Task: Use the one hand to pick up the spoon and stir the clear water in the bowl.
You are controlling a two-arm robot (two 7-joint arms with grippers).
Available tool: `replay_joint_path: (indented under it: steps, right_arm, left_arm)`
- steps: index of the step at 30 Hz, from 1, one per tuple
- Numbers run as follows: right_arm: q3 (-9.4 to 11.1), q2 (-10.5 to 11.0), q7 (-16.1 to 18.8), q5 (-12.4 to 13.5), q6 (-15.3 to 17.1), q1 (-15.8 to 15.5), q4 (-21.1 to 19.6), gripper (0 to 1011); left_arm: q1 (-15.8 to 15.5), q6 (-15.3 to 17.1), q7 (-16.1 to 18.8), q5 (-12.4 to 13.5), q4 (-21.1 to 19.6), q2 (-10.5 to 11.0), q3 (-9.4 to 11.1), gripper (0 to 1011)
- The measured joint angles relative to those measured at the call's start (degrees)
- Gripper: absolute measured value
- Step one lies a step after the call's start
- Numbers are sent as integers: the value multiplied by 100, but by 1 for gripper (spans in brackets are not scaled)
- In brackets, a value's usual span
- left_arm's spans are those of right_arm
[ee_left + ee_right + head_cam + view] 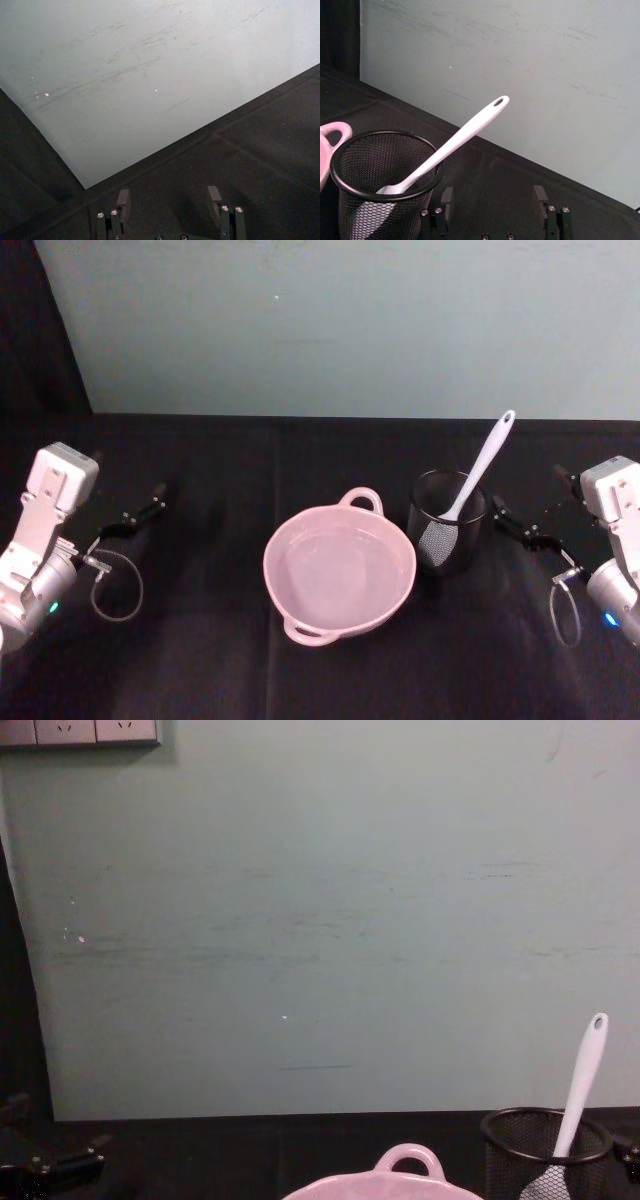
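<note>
Nothing of the task was done yet. The spoon [480,468] stood in the cup [447,535], scoop down against the mesh and handle leaning up and back over the rim, untouched. The bowl [345,623] sat on the table [200,650] just left of the cup (whether the two rims touched could not be told), with clear, unstirred water in it. All of it was left to do: grasp the handle, lift the spoon out of the cup, carry it over to the bowl and stir.

The right gripper [492,197] was low over the table just right of the cup, pointing toward it, its fingers spread apart with nothing between them. From its wrist camera the spoon's handle slanted above and ahead of the fingers, so it looked the likelier arm for the pick. It would probably need to rise to reach the handle above the cup's rim.

The left gripper [168,196] was parked well apart at the table's left side, also spread and empty.
</note>
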Motion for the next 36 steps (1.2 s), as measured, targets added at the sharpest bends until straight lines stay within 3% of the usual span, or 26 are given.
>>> replay_joint_path:
  steps: [36]
  right_arm:
    - [0, 0, 0, 0, 0, 0, 0, 1002]
  left_arm:
    - [0, 0, 0, 0, 0, 0, 0, 1005]
